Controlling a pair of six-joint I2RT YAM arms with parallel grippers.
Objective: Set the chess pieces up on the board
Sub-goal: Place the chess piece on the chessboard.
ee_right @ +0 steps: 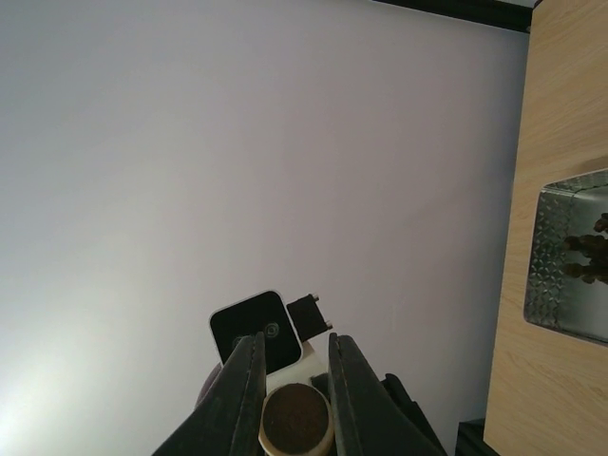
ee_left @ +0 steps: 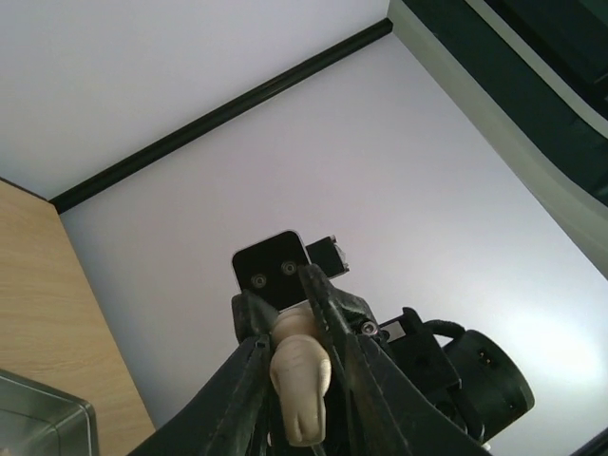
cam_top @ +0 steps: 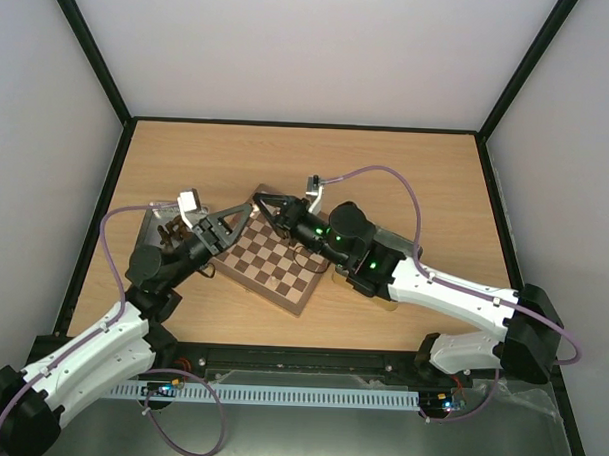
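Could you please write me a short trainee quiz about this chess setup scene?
1. True or false: a silver tray lies right of the board.
2. The chess piece at the left gripper is: A pale, B dark brown, C red.
3. Where does that gripper meet the right gripper?
Key: 1 true, one lies on each side; 2 A; 3 over the board's far corner.

**Board mid-desk, fingers facing above it**

The board [cam_top: 273, 262] lies askew at the middle of the desk [cam_top: 417, 172]. A tray [cam_top: 157, 221] sits just left of it, pieces [ee_right: 583, 255] inside. Left fingers [cam_top: 233, 219] and right fingers [cam_top: 277, 206] face each other, tips close, above the board's far corner, each pair with a piece [ee_left: 299, 385] between.
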